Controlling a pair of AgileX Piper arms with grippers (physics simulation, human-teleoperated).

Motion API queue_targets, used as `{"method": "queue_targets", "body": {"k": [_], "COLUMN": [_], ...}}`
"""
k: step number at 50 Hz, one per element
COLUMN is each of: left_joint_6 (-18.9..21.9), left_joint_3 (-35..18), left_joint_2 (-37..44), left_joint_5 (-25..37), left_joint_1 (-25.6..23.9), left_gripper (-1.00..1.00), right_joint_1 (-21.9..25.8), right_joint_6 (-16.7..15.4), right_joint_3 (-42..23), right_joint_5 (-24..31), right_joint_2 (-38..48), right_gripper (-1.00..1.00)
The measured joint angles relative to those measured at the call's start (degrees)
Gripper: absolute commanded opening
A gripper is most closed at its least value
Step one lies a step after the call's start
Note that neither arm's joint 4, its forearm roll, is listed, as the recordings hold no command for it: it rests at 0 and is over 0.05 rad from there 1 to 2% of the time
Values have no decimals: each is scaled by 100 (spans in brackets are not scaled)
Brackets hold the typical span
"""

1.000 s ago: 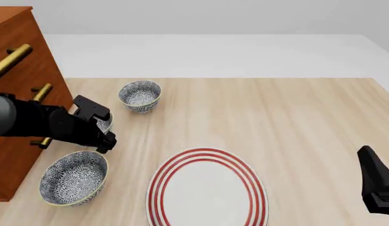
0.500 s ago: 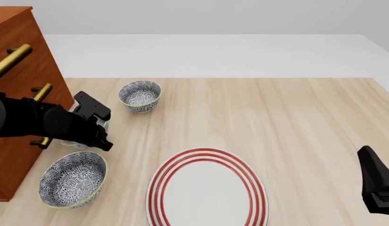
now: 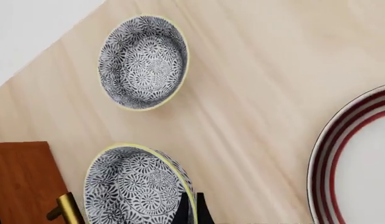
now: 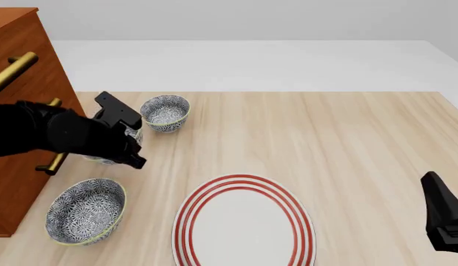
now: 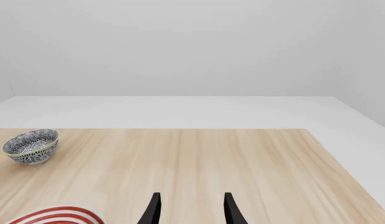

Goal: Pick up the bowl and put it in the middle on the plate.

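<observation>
My left gripper (image 3: 190,209) is shut on the rim of the bowl (image 3: 134,185), a blue-grey floral bowl with a pale yellow rim. From the front, the left gripper (image 4: 125,141) and its black arm cover most of the bowl (image 4: 103,158), left of the table's middle. The plate (image 4: 244,224), white with red rings, lies at the near middle and is apart from the bowl. Its edge shows as plate (image 3: 360,168) and plate (image 5: 56,215). Low at the near right, my right gripper (image 5: 191,212) is open and holds nothing; from the front, that right gripper (image 4: 443,221) is a dark shape.
A look-alike bowl (image 4: 165,112) stands farther back, seen also as bowl (image 3: 142,63) and bowl (image 5: 30,145). A larger look-alike bowl (image 4: 86,209) sits near left. A wooden drawer cabinet (image 4: 22,111) with brass handles (image 4: 14,69) borders the left edge.
The left arm has swung toward the far side and a little right, taking the bowl with it. The right arm has not moved.
</observation>
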Motion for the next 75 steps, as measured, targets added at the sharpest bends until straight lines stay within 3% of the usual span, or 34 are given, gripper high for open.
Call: {"method": "queue_targets", "body": {"k": [27,53,75], "left_joint_6": [-308,-508,-639], "left_joint_3": [-256,-551,-729], "left_joint_2": [-543,-1149,-1068], "left_joint_5": [448,902,1029], "left_joint_1": [-1063,-2594,-3802], "left_gripper": [-100,-100,-100], "right_joint_1": [1,2,3], "right_joint_6": [0,0,1], "right_joint_3": [-1,0,-6], "right_joint_5": [-6,-4,7], "right_joint_2": [7,5,1], "right_gripper": [100,100,100]}}
